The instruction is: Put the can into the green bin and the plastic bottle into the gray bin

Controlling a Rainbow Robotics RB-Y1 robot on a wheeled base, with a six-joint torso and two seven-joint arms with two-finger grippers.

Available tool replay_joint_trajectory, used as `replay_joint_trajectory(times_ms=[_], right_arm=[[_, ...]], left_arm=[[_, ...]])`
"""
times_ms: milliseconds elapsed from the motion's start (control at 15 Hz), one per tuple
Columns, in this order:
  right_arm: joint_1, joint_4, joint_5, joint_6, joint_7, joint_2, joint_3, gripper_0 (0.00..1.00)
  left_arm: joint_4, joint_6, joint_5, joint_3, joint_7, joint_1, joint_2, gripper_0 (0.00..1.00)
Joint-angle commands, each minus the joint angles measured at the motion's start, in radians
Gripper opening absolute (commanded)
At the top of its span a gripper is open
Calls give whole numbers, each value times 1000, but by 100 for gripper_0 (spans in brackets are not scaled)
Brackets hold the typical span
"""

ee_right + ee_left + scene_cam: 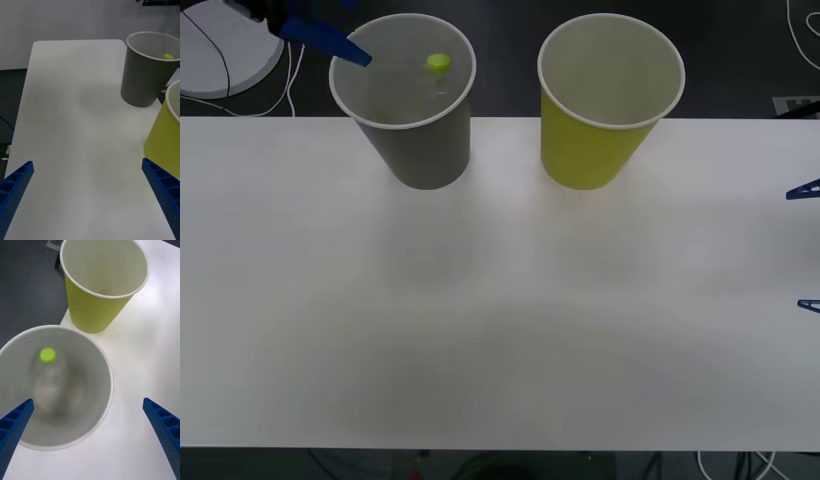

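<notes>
the desk [500,330] carries the gray bin [415,140] and the green bin [595,135] side by side at its far edge; left gripper [90,435] hovers over the gray bin, jaws spread, empty; right gripper [88,195] waits open at the right edge; the plastic bottle [50,378] stands inside the gray bin; likely light, slick, easily dented; best held mid-body.

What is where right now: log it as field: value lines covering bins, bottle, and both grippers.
gray bin: upright on the table's far side, to the robot's left
green bin: upright beside the gray one, apart from it
plastic bottle: inside the gray bin, green cap up
can: not seen
left gripper: open, above the gray bin
right gripper: open, over bare table at the robot's right
</notes>
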Motion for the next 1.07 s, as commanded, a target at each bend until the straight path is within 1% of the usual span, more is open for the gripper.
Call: replay_joint_trajectory(times_ms=[67, 200, 400, 667, 800, 1067], right_arm=[[0, 0, 0, 0, 0, 0, 0, 100], [0, 0, 0, 0, 0, 0, 0, 100], [0, 0, 0, 0, 0, 0, 0, 100], [0, 0, 0, 0, 0, 0, 0, 100], [0, 0, 0, 0, 0, 0, 0, 100], [0, 0, 0, 0, 0, 0, 0, 100]], left_arm=[[-13, 0, 53, 1, -96, 50, 48, 100], [-26, 0, 95, -1, -172, 95, 85, 100], [-32, 0, 145, 1, -270, 150, 117, 100], [-40, 5, 202, 1, -369, 211, 151, 100], [-72, 20, 214, 1, -383, 236, 177, 100], [-192, 95, 228, 1, -389, 288, 238, 100]])
